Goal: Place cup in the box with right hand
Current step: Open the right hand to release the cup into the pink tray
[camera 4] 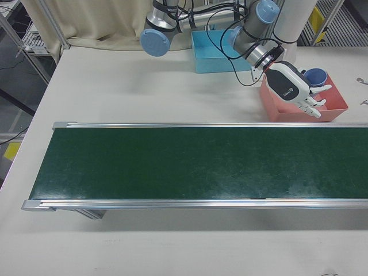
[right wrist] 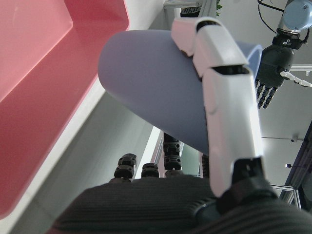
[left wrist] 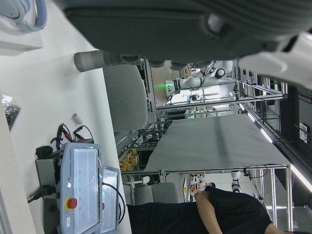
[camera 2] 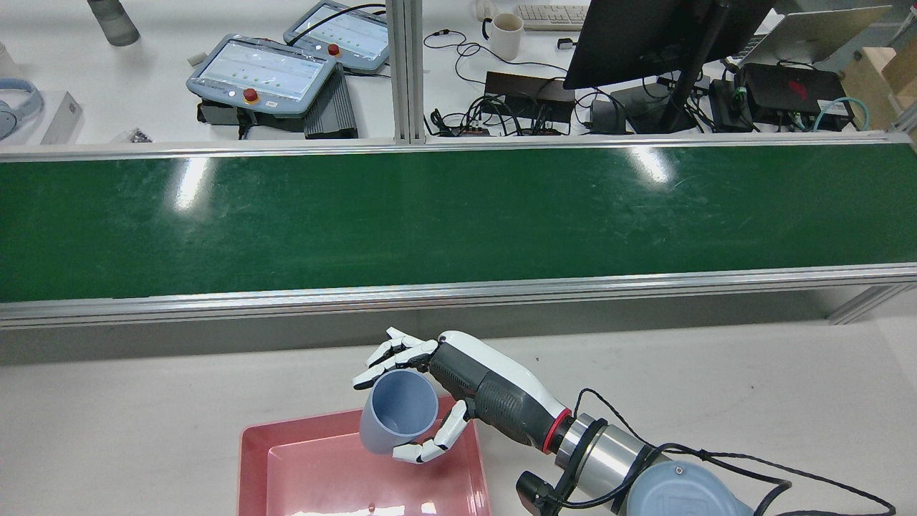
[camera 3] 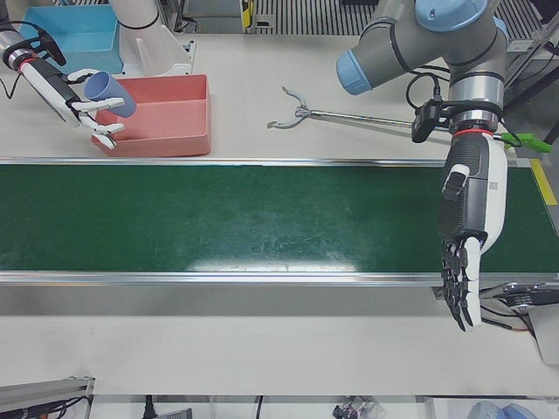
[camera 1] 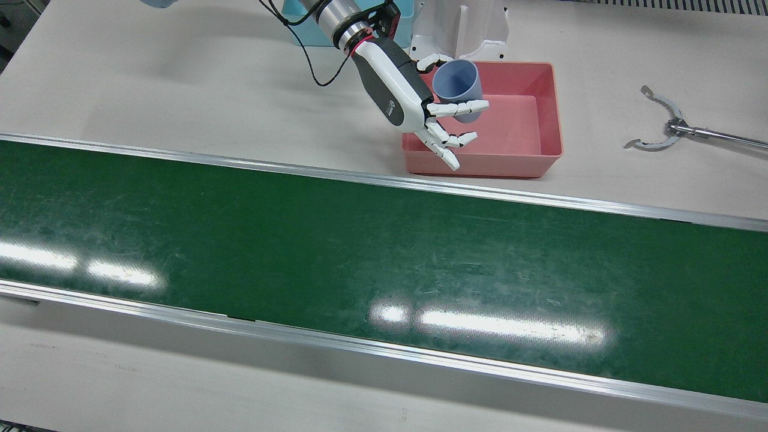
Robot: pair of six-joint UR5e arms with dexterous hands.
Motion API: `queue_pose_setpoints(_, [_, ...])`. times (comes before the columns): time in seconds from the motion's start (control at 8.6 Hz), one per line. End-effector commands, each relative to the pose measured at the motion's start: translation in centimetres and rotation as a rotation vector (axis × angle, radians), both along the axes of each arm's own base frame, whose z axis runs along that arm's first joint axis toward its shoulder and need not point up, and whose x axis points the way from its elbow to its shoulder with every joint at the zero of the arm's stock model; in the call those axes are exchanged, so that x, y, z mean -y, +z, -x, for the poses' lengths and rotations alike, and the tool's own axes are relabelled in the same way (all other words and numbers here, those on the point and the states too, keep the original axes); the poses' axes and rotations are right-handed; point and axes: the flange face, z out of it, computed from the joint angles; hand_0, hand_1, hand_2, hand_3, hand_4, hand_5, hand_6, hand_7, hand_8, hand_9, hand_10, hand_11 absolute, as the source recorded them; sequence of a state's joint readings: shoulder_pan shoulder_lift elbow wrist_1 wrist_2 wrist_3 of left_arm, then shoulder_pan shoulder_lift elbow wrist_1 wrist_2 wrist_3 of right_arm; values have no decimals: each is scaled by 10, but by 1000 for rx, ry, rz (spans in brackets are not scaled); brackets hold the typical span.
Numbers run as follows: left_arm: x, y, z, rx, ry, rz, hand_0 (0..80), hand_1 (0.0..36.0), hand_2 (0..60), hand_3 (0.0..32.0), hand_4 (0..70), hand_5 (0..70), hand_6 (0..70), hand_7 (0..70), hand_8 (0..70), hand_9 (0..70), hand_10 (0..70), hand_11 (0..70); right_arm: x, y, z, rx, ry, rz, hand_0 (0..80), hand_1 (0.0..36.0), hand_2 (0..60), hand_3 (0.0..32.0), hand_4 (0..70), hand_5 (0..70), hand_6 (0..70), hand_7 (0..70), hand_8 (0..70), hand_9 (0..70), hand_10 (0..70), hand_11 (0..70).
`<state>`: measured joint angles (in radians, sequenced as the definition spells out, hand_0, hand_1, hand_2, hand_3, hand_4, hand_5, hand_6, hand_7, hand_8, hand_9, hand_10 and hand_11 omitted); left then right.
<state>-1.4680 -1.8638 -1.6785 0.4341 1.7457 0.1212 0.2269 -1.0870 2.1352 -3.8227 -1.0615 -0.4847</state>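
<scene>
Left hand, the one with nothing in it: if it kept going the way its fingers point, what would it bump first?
The left hand points straight down past the near edge of the green belt. It would probably meet the pale table first, though the depth is unclear.

This is a robotics lab. A long green conveyor belt [camera 2: 458, 215] with aluminium rails runs across a pale tabletop [camera 1: 180, 78], and UR-type arms with blue joint caps [camera 4: 154, 42] stand on pedestals behind it. Past the belt sit two teach pendants [camera 2: 261, 75] with red stop buttons, a monitor [camera 2: 645, 39], a keyboard [camera 2: 551, 13], a mug [camera 2: 505, 34] and tangled cables [camera 2: 494, 115]. The left hand view shows office chairs, metal racking and another robot arm farther off.
</scene>
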Motion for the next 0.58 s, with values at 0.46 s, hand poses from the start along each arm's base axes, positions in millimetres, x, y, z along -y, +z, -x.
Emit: queue_pose_setpoints(0.46, [0, 0, 0, 0, 0, 0, 0, 0, 0, 0, 0, 0, 0, 0, 0, 0, 0, 0, -4, -6, 4, 11, -9, -3, 670, 248, 6, 0, 320, 74, 103, 417, 10, 69, 47, 93])
